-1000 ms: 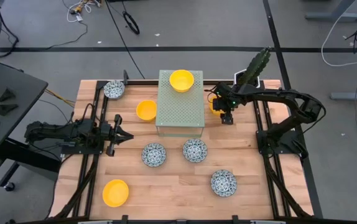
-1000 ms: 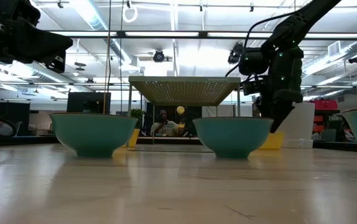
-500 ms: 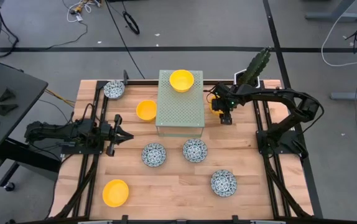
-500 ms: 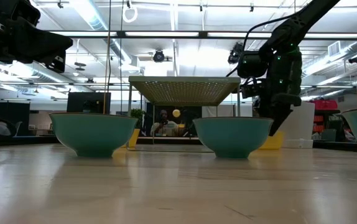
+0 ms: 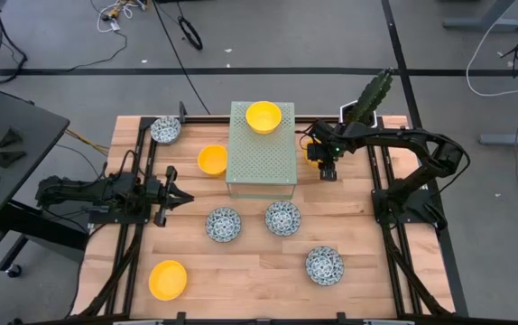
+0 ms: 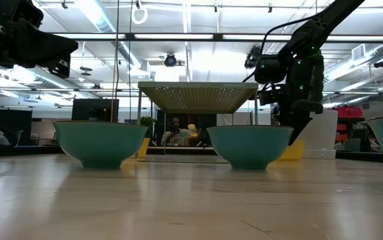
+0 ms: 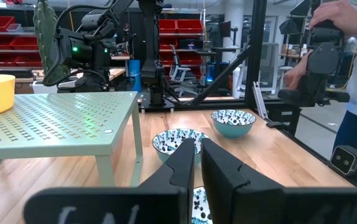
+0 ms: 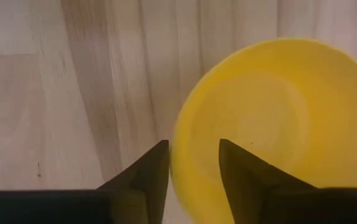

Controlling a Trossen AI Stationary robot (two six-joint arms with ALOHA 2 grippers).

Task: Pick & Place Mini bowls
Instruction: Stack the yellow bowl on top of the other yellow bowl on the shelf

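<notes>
At the near edge of the desk (image 5: 241,289) a yellow bowl (image 5: 167,278) sits toward the left corner and a blue-patterned bowl (image 5: 324,265) toward the right, both untouched. A little farther in, two more patterned bowls (image 5: 224,224) rest side by side just in front of the perforated green stand (image 5: 261,158). The left claw (image 5: 174,197) waits raised near the left side, its fingers pinched almost together around nothing. Beyond it another yellow bowl (image 5: 211,160) lies just beside the stand's left edge, and a fourth patterned bowl (image 5: 165,130) sits at the far left corner. Only one yellow bowl (image 5: 263,116) rests on top of the stand, so the placing looks barely begun, with seven bowls left if the stand is the goal. To the right of the stand, the right claw (image 8: 194,163) points down over the last yellow bowl (image 8: 272,124), one finger inside the rim and one outside, jaws about half open straddling the wall; whether they have it gripped I cannot tell. A cactus pot (image 5: 367,101) stands at the far right corner.
</notes>
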